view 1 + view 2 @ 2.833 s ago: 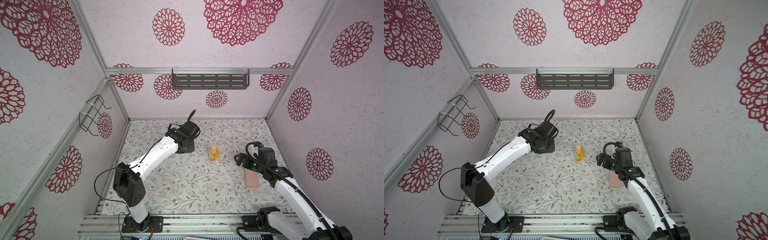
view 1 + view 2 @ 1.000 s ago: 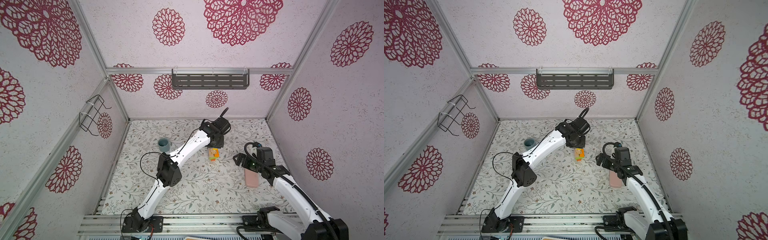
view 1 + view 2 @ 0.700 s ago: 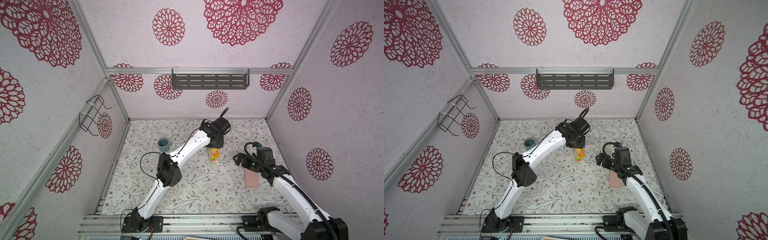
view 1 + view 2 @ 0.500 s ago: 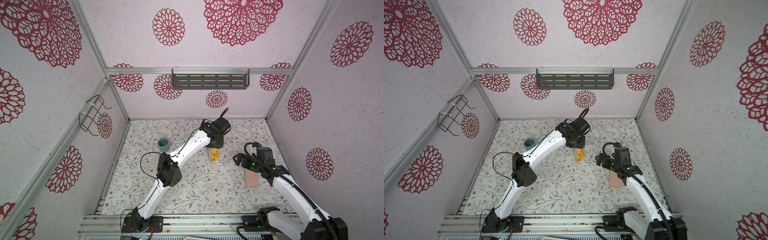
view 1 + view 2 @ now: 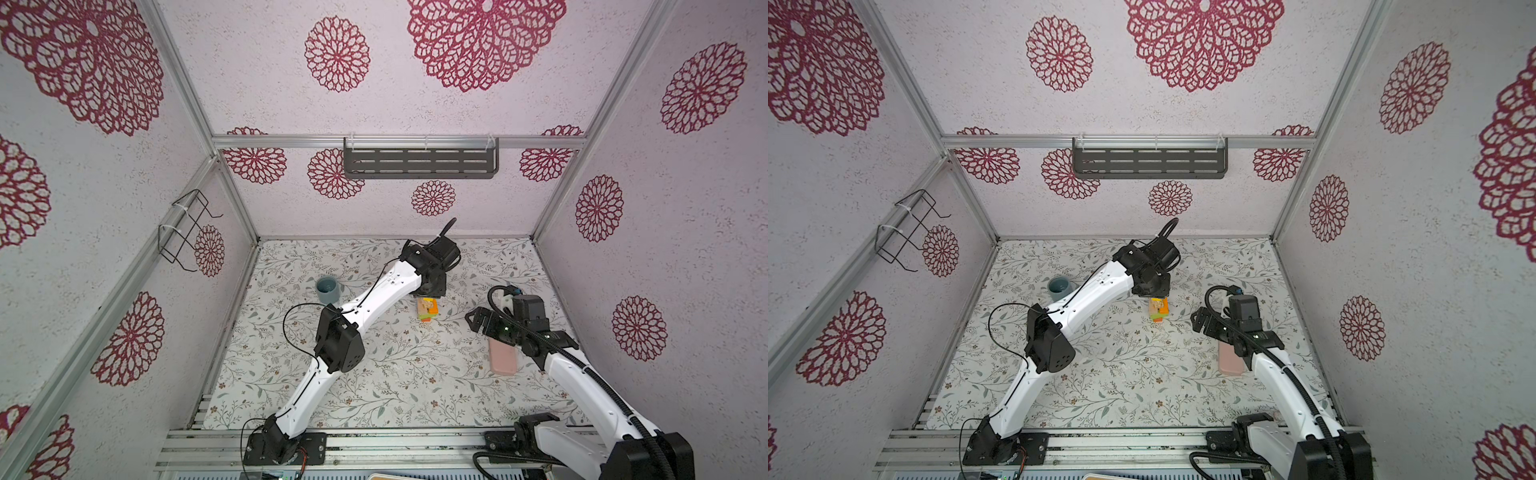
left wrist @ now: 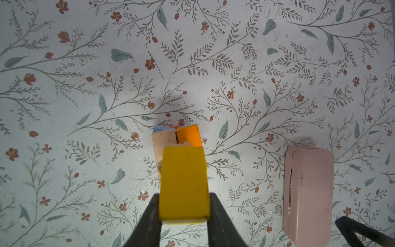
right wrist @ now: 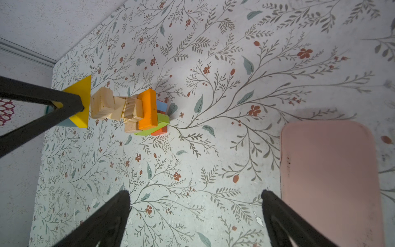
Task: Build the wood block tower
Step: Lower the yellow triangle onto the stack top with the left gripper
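Mug [image 5: 328,289]: far left on the desk [image 5: 374,374], well apart from the work, not part of it.
Left gripper [image 6: 184,205]: clamped on a yellow block [image 6: 183,177], right over the tower.
Tower [image 7: 130,111]: mid-desk. Red and blue at the base, then green, orange, plain wood on top. Upright, layers a bit askew.
Yellow on top: just at the plain wood; seated or not, can't tell.
Right gripper [image 7: 195,193]: wide open, empty, beside the pink slab [image 7: 329,171].
Done: most of the stack, by the look of it.
Left: set the yellow down, let go. No loose blocks in sight.
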`<state>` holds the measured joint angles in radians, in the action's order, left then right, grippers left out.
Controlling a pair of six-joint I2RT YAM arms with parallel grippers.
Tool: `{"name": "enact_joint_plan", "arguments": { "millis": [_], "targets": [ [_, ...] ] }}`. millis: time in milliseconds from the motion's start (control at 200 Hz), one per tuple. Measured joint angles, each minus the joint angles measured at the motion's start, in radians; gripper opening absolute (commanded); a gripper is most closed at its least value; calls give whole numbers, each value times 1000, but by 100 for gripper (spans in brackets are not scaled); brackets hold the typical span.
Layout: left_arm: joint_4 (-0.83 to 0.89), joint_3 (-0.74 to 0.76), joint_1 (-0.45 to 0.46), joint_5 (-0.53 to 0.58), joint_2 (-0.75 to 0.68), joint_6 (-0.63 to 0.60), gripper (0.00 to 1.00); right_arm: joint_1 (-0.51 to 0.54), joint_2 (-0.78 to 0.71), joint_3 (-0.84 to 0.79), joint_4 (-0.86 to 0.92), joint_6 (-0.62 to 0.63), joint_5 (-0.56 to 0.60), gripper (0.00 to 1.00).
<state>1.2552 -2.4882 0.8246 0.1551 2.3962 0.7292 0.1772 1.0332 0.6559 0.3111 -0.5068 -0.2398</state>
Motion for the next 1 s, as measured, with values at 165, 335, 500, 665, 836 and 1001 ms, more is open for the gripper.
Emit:
{"name": "enact_joint_plan", "arguments": {
  "millis": [165, 335, 500, 665, 836, 1001],
  "targets": [
    [0, 0, -3, 0, 0, 0, 30, -4, 2, 0, 0, 1, -1, 99],
    [0, 0, -4, -1, 0, 0, 29, -5, 5, 0, 0, 2, -1, 99],
    [0, 0, -5, -2, 0, 0, 29, -8, 6, -3, -2, 2, -1, 99],
    [0, 0, -5, -5, 5, 0, 29, -10, 6, -14, -4, 2, -2, 99],
    [0, 0, -5, -5, 16, 0, 29, -12, 6, -14, -7, 7, -2, 99],
    [-1, 0, -5, -5, 19, 0, 29, -16, 6, -14, -7, 9, -2, 99]
  ]
}}
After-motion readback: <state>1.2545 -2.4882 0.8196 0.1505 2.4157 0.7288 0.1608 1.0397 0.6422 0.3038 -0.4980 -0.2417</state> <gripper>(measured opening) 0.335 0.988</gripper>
